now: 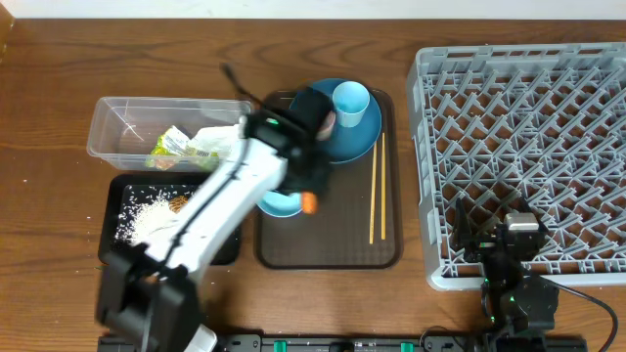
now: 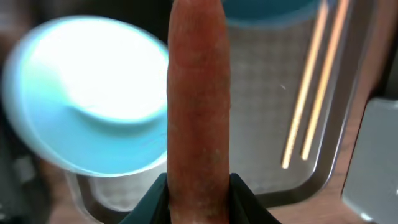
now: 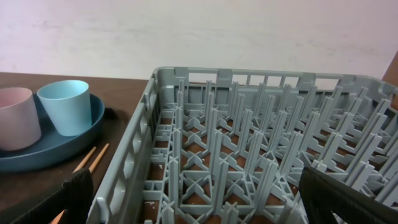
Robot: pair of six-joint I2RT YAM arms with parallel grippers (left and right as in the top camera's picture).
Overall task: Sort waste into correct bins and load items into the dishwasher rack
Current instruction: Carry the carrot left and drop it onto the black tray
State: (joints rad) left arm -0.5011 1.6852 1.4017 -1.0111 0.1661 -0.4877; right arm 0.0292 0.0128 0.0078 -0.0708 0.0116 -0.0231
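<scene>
Right gripper (image 3: 196, 183) sits at near edge of dishwasher rack (image 1: 518, 117), jaws spread wide over the pegs, gripping nothing.

Black tray (image 1: 110, 244), near left: white rice-like crumbs (image 1: 147, 213) piled inside, small brown lump (image 1: 179, 202) at their far edge. The left arm crosses over the tray's right part.

Brown tray (image 1: 328, 249), centre: light-blue bowl (image 1: 277, 205) on its left side, partly under the arm. Chopsticks (image 1: 377, 191) lie side by side along its right side, running near to far.

Left gripper (image 2: 199, 196) is clamped on orange carrot piece (image 2: 199, 93). One finger presses each side of the piece's lower end, and the rest sticks straight out past the fingertips. The carrot is over the brown tray, just beside the bowl's right rim and well left of the chopsticks. Cannot tell if it touches the tray.

Farther back, dark-blue plate (image 1: 362, 142) is on the tray's far end. Light-blue cup (image 1: 351, 101) stands on it mouth up, with white-pink cup (image 3: 15, 118) standing just beside it on the same plate.

Far left: clear tub (image 1: 108, 112), with crumpled yellow-green and white wrappers (image 1: 186, 147) in its right half. It is well apart from the carrot.
</scene>
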